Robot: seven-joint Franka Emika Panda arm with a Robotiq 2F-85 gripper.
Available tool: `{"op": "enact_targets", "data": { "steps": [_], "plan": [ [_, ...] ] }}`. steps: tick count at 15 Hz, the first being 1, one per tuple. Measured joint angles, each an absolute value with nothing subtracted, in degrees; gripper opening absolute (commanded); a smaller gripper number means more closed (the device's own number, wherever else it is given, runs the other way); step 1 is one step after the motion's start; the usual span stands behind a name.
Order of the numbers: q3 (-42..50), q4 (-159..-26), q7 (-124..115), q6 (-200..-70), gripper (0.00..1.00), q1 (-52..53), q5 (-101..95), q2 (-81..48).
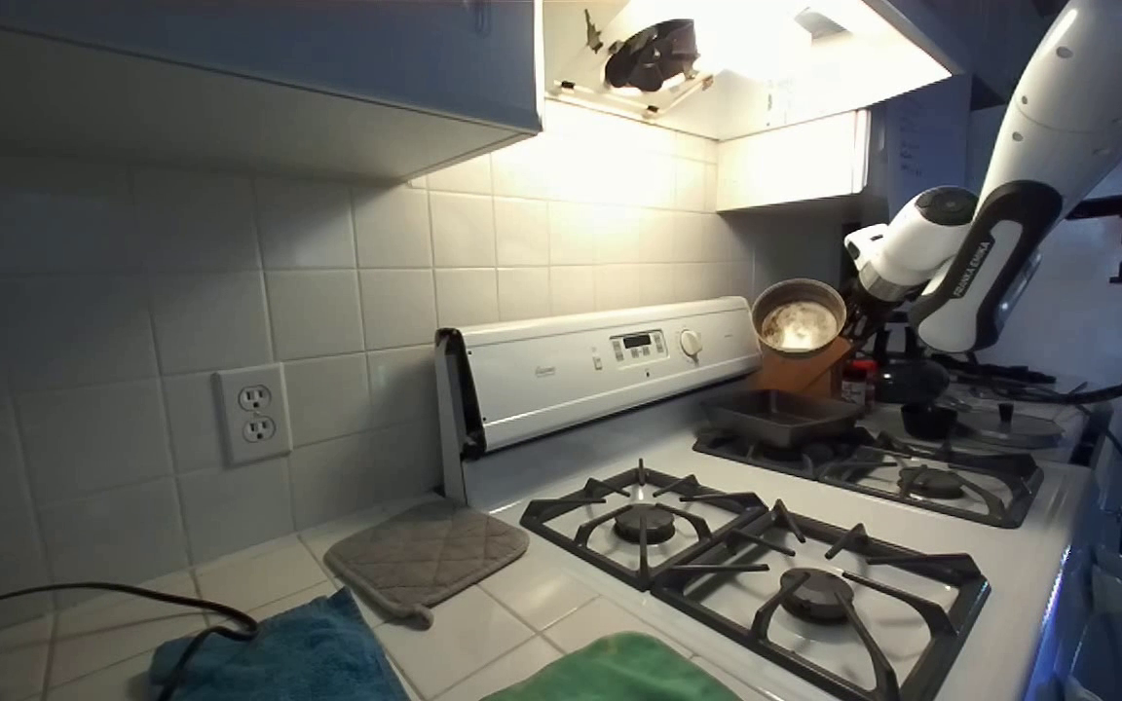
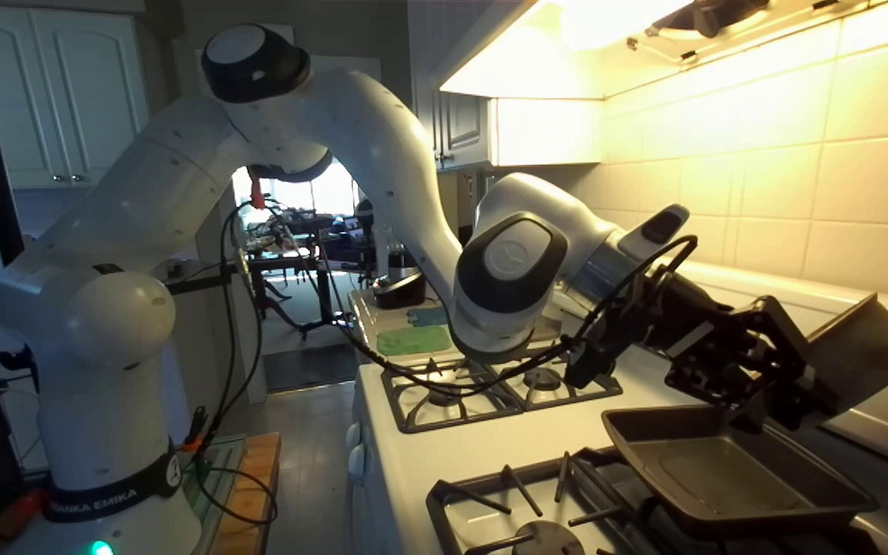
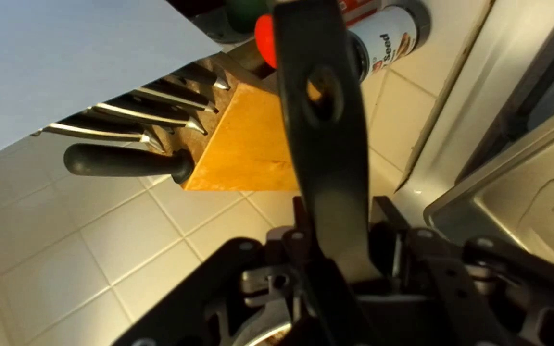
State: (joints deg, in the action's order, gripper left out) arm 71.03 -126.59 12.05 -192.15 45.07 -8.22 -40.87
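We see the end effector (image 3: 344, 218) clamped on a handle (image 3: 327, 158), tilted saucepan (image 2: 872, 358) just beyond, baking pan (image 2: 721, 470) below.

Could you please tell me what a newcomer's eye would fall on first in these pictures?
Probably the tilted pot, its handle clamped in the gripper, held higher than the rectangular pan on the stove. Next, perhaps the glaring hood light overhead, and the wooden knife block beside the stove.
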Motion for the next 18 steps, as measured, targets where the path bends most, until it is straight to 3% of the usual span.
{"op": "enact_targets", "data": {
  "steps": [9,18],
  "plan": [
    [69.7,-132.3,14.3,-183.0,0.11,45.5,-10.5,-22.8],
    [74.7,-140.1,18.7,-181.0,0.11,49.0,-11.1,-9.1]
  ]
}}
